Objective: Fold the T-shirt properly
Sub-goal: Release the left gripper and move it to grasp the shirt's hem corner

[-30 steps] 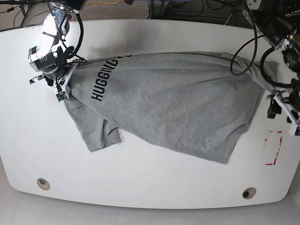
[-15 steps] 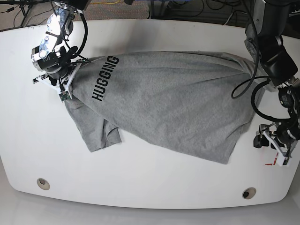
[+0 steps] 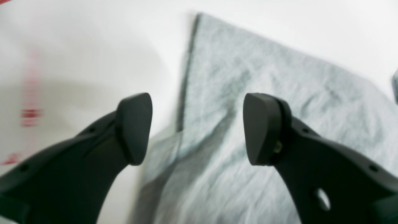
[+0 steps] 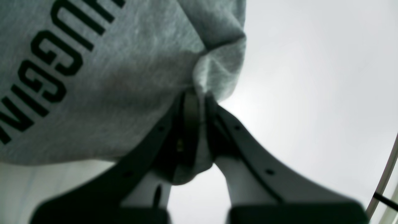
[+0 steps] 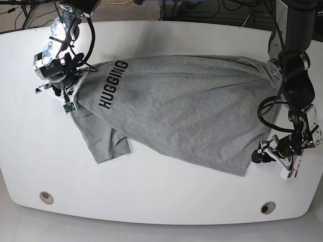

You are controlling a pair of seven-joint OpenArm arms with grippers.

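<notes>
So the grey T-shirt (image 5: pixel 176 111) is spread across the middle of the white table (image 5: pixel 161 206), HUGGING lettering (image 5: pixel 112 84) up near the far left side, one sleeve (image 5: pixel 107 143) flopped toward the front edge. The right gripper (image 4: pixel 199 102) is pinched tight on a bunched bit of the shirt's edge by the lettering. The left gripper (image 3: pixel 197 129) has its fingers spread wide apart with nothing in them, sitting low over the shirt's hem corner by some red markings (image 3: pixel 29 113) on the table
</notes>
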